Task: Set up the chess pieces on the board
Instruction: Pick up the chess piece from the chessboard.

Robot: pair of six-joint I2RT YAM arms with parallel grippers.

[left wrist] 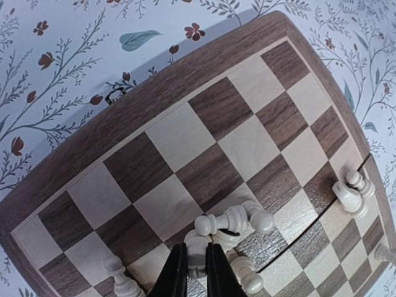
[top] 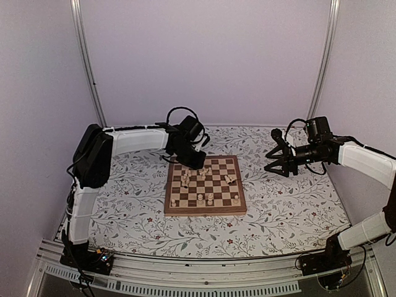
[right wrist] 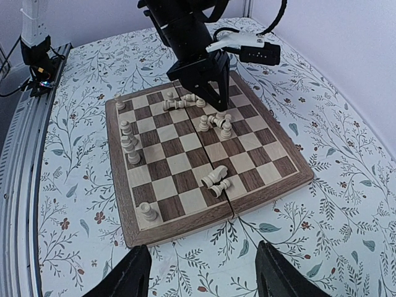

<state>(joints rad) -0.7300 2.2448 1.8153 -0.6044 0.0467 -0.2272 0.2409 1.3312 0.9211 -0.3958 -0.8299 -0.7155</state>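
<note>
Plain pale lilac walls with metal corner poles enclose an evenly lit, floral-covered table.

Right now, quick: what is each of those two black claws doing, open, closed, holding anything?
Left gripper: closed on a small pale beige wooden chess piece.
Right gripper: open, holding nothing.

Board: square, dark-brown and cream checks, mid-brown wood border, laid flat. Chess pieces: small, pale beige, scattered over squares; several toppled mid-board, few stood upright along edges.
</note>
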